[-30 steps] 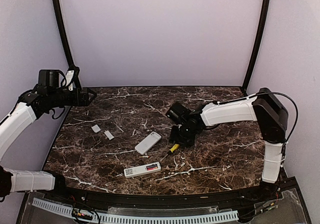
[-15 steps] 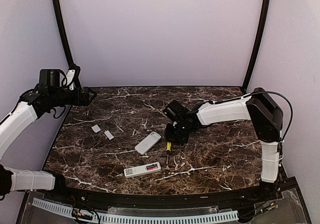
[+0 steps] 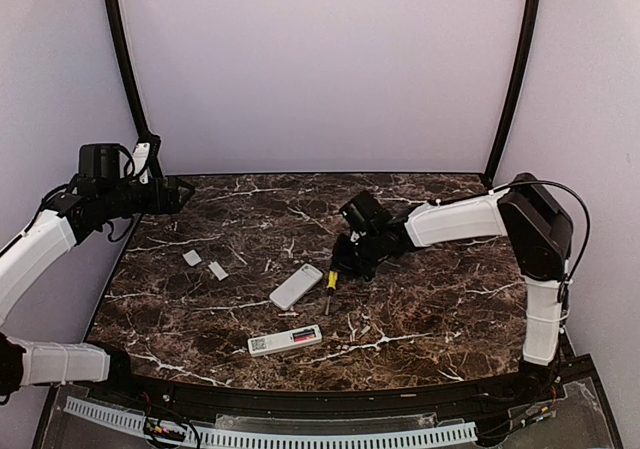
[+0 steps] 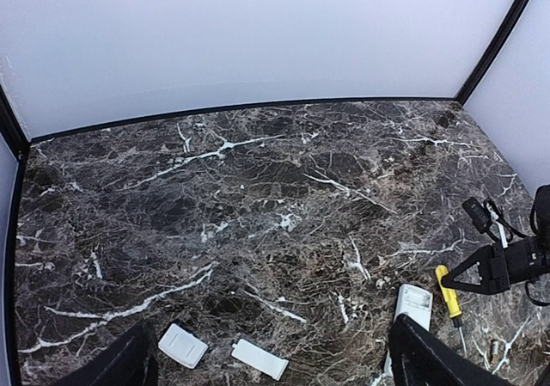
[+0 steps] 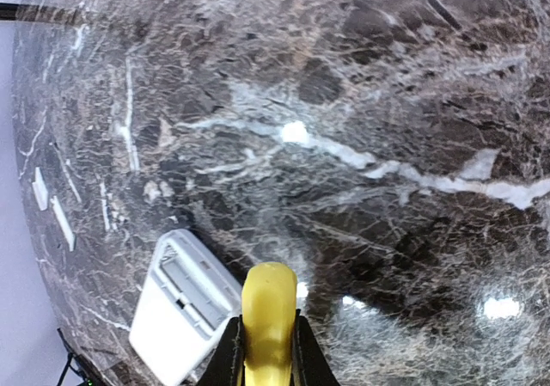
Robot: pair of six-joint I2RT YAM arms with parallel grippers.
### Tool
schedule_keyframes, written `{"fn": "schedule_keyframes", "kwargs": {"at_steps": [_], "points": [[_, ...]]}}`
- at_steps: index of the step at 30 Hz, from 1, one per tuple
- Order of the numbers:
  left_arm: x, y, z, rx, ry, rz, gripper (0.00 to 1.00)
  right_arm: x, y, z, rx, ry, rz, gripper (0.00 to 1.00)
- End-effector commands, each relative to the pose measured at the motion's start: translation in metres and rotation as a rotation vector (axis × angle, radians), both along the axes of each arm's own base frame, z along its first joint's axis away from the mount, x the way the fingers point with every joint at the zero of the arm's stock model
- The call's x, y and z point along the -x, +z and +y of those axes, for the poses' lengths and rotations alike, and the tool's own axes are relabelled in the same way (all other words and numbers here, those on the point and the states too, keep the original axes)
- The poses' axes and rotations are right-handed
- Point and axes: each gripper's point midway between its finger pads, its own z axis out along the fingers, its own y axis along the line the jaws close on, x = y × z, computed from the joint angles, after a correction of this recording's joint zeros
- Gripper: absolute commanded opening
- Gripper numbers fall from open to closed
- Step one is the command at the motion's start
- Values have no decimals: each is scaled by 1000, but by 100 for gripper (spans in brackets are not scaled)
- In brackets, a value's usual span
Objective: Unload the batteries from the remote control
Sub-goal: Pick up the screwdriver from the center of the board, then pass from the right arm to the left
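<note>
Two white remotes lie near the table's middle. The far remote (image 3: 296,286) lies back up with an open battery bay that looks empty (image 5: 193,284). The near remote (image 3: 285,340) shows reddish batteries (image 3: 303,337) in its open bay. My right gripper (image 3: 345,260) is shut on the yellow-handled screwdriver (image 3: 331,280), (image 5: 269,313), whose tip points at the table just right of the far remote's end. My left gripper (image 3: 168,194) is open and empty, high over the far left corner; its fingers (image 4: 436,362) frame the left wrist view.
Two small flat white covers (image 3: 192,258) (image 3: 218,270) lie at the left; they also show in the left wrist view (image 4: 182,345) (image 4: 259,358). A tiny thin piece (image 3: 288,314) lies between the remotes, too small to name. Black frame posts stand at the back corners.
My right gripper has carried the screwdriver left and a little back, so the handle is now close to the far remote's end. The left arm has barely moved.
</note>
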Motion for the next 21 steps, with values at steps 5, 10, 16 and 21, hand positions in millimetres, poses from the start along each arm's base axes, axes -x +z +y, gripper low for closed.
{"fn": "schedule_keyframes", "kwargs": {"at_steps": [5,10,16,21], "points": [[29,-6,-48,300,-4,20,90,-28,83,22,-223,39,-163,0],[44,-19,-83,353,-35,68,90,-36,122,31,-301,77,-250,0],[58,-20,-113,416,-105,90,89,-30,168,26,-360,96,-347,0],[63,-10,-133,483,-182,82,89,-20,213,17,-415,84,-456,0]]}}
